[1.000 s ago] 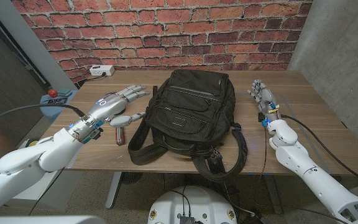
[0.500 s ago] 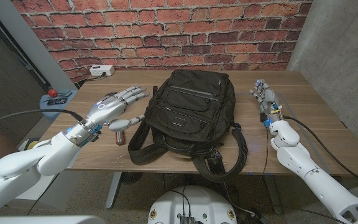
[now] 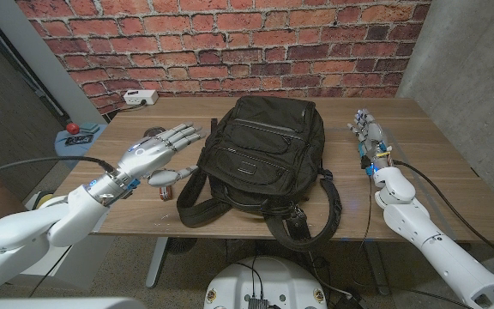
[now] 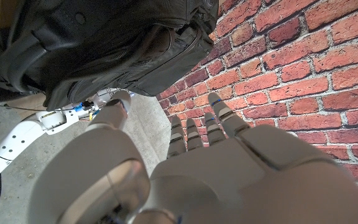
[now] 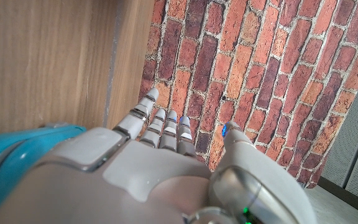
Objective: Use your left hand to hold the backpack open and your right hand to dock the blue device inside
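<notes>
The black backpack (image 3: pixel 260 154) lies on the wooden table (image 3: pixel 436 163) at its middle, with no opening showing, and its side fills part of the left wrist view (image 4: pixel 104 43). My left hand (image 3: pixel 157 150) hovers just left of the backpack, fingers spread and straight, holding nothing (image 4: pixel 229 168). My right hand (image 3: pixel 367 137) stands to the right of the backpack with fingers extended toward the brick wall. In the right wrist view a teal-blue rounded object (image 5: pixel 17 155) sits against the side of that hand (image 5: pixel 160 162); I cannot tell whether it is touched.
A dark reddish cylinder (image 3: pixel 165 190) lies on the table under my left thumb. The backpack's straps (image 3: pixel 197 202) trail toward the front edge. A white power strip (image 3: pixel 141 97) sits at the back left. A red button (image 3: pixel 74 129) is beyond the table's left side.
My left hand has drawn back slightly toward the front and its fingers have spread wider. My right hand has shifted a little to the right. The backpack has not moved.
</notes>
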Robot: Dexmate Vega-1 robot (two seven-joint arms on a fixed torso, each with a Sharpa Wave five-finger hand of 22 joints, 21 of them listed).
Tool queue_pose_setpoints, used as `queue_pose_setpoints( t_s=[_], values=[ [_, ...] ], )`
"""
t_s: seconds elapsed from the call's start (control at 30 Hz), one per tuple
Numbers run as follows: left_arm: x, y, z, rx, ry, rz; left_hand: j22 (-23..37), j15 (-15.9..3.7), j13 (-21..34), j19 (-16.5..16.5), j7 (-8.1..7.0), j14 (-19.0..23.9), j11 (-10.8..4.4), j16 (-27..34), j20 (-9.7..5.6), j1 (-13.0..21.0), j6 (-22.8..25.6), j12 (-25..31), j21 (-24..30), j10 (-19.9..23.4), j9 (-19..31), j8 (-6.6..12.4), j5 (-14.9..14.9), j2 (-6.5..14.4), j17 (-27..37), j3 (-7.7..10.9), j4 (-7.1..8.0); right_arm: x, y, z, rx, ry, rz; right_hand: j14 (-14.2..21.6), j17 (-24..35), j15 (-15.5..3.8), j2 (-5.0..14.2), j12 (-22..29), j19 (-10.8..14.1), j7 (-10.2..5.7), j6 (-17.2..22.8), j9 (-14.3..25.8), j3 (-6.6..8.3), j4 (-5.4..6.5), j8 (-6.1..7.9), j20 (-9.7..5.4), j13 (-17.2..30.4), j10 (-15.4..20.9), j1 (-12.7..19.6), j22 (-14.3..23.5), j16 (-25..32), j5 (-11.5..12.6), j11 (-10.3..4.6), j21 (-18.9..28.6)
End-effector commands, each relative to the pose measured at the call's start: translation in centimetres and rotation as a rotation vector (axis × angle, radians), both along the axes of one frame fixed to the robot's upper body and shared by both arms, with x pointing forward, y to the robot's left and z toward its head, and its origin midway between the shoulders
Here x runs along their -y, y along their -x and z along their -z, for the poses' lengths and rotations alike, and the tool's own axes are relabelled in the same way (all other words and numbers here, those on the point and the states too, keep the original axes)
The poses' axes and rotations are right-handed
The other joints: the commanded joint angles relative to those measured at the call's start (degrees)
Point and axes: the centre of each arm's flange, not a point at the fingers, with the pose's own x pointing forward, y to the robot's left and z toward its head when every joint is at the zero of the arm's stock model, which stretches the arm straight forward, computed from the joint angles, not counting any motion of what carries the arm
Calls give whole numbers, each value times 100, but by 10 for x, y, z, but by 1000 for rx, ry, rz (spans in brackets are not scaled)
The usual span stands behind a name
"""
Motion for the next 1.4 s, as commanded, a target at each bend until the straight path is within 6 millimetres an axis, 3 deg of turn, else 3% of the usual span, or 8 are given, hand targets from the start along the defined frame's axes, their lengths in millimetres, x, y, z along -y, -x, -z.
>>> queue_pose_setpoints(
  t_s=[0.03,0.97,1.4],
  values=[
    [2,0,1,45,-76,-43,19,0,21,-36,-6,-60,-9,-4,-26,84,-67,0,-12,-60,18,-39,-42,-29,7,-22,-15,0,2,3,8,-20,6,5,32,31,15,-10,13,-2,-29,13,-3,-32,-10,-121,-1,-20,37,20,-5,14,10,25],
    [14,1,1,149,-286,-158,12,64,80,-190,-10,-284,67,12,-83,537,-527,14,-42,-469,34,-7,-210,-333,30,-17,-107,1,5,13,16,-56,10,5,35,39,24,-12,14,-2,-38,13,2,-43,-9,-112,-1,-32,42,20,-7,14,-16,26],
    [14,-8,18,320,-220,-200,34,-79,177,35,25,242,-10,156,-156,1208,-19,389,64,47,105,286,-374,-605,58,18,-92,2,6,17,20,-68,14,9,37,38,26,-6,18,-2,-37,13,3,-47,-7,-106,-1,-21,42,20,-5,13,-3,28]
  ],
)
